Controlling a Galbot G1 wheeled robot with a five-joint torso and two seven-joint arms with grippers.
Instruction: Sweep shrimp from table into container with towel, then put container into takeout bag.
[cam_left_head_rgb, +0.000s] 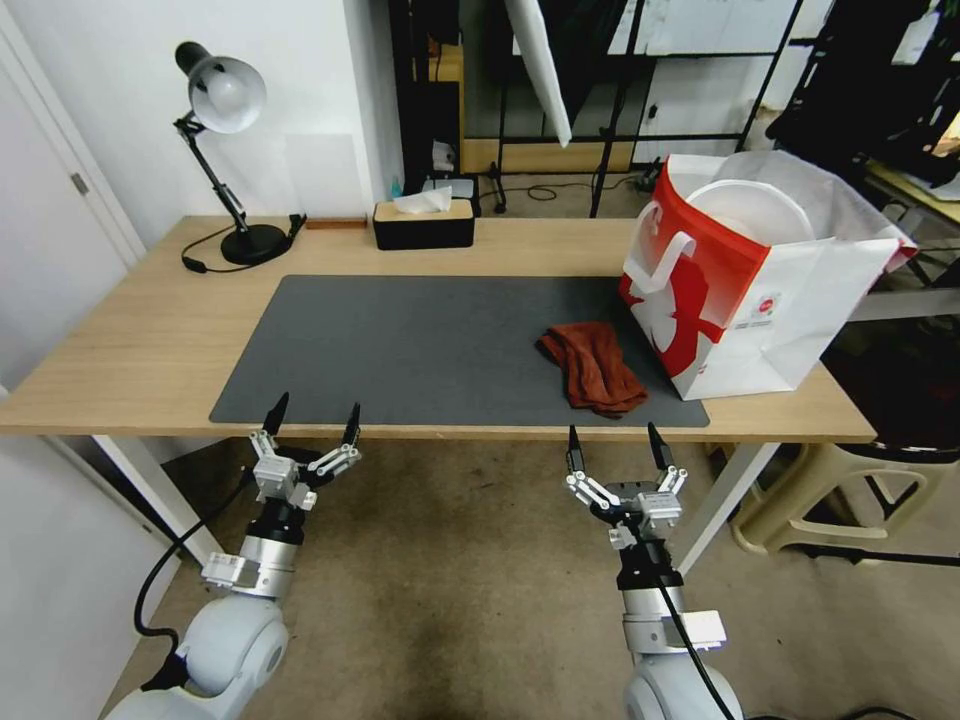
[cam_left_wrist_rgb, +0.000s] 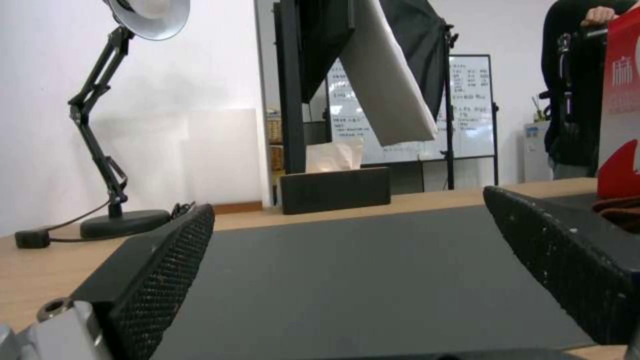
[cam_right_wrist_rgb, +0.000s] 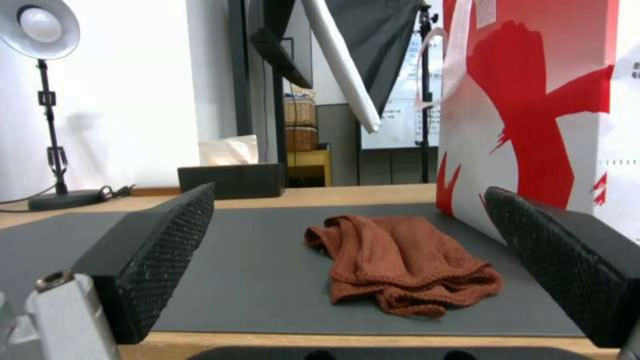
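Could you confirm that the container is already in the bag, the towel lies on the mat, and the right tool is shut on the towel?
Not quite: the right tool is open and empty, hanging off the table's near edge, as the head view shows. The rest holds: the container sits in the bag, and the towel lies on the mat.

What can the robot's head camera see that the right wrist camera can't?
Only the head view takes in the round white plastic bowl sitting inside the white-and-red takeout bag, plus both open claws, left and right, at the table's near edge. Only the right wrist view gives a side-on look at the bag's tall red print. Both share the rust-brown bunched towel on the dark grey mat.
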